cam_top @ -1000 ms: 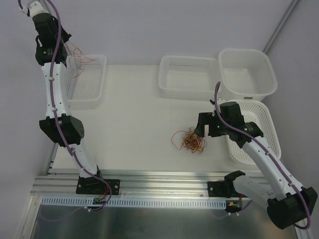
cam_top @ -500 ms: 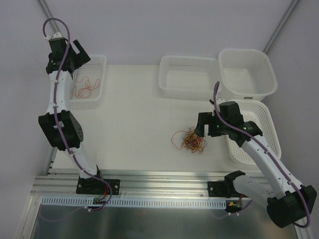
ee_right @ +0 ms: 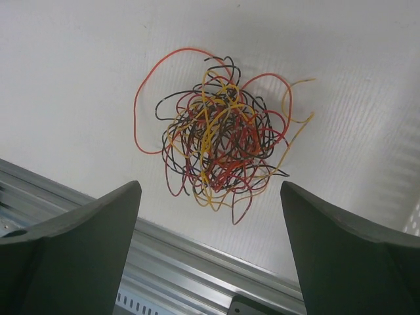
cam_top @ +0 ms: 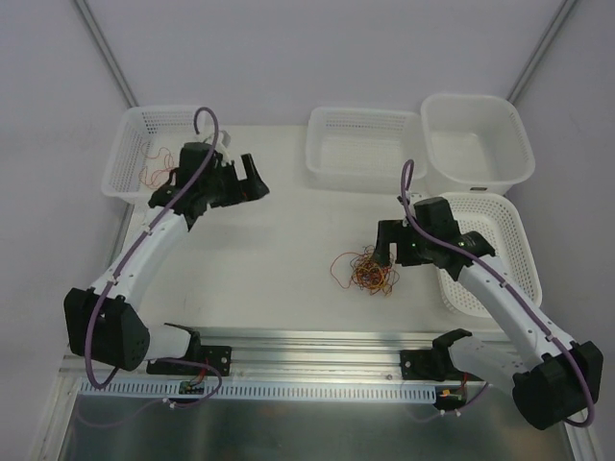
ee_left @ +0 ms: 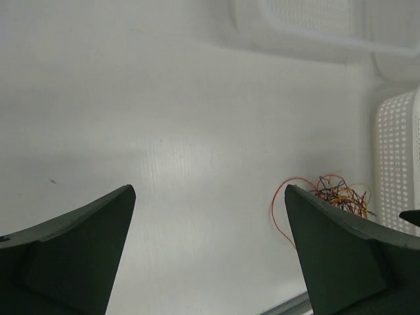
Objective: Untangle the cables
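Nearest, just past the front rail (cam_top: pixel 317 346), the cables (ee_right: pixel 216 147) sat as one tight knot on the counter (cam_top: pixel 269 250): red, orange, black and tan strands wound together, none separated.

Right jaws were wide open, empty, and hung just above and to the right of the knot, not touching it. In the right wrist view the knot lay ahead of the two fingers, roughly centred in the gap.

My read: this was the approach for pulling the next strand. The next move calls for a drop onto one outlying strand, not the clump. The red loop (ee_right: pixel 136 111) on the knot's left edge stood clear of the rest and looked the easiest pinch. Grab the middle and the whole ball probably lifts.

Further back, left jaws were also open and empty over bare counter, well apart from the knot, which showed only at the right edge of the left wrist view.

At the far left, a few loose strands (cam_top: pixel 154 173) lay in the far-left basket (cam_top: pixel 130 130).
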